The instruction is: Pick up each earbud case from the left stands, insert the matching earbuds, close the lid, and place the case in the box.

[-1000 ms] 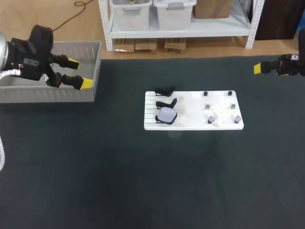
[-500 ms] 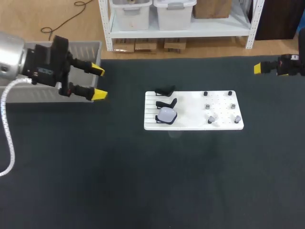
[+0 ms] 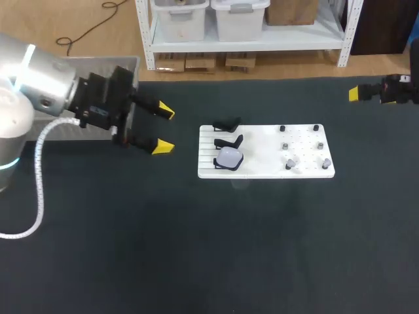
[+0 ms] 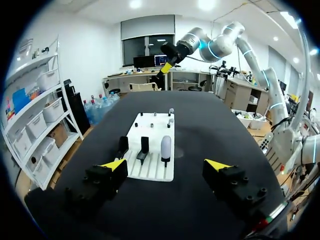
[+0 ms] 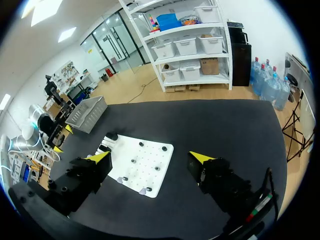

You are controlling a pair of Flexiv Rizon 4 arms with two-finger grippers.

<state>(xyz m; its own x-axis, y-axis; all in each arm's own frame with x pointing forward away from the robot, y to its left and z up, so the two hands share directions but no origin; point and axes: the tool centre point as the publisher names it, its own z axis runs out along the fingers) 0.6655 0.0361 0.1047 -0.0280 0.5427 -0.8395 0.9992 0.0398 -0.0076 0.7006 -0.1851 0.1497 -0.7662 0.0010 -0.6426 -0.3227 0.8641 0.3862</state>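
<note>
Left gripper (image 3: 163,129), fingers spread wide and empty, hovers above the dark surface (image 3: 196,248) just left of the white board (image 3: 262,167). 1 pale earbud case (image 3: 230,157) sits on a black stand at the board's left end. Right gripper (image 5: 151,157), fingers equally wide and empty, hangs well beyond the board's right end.

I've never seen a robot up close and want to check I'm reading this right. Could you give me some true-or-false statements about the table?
1. A white case sits on a stand on the white board. True.
2. The left arm grips that case. False: the left fingers are open, empty, short of the board.
3. Every stand holds a case. False: one black stand is bare.
4. The right fingers are open and empty. True.
</note>
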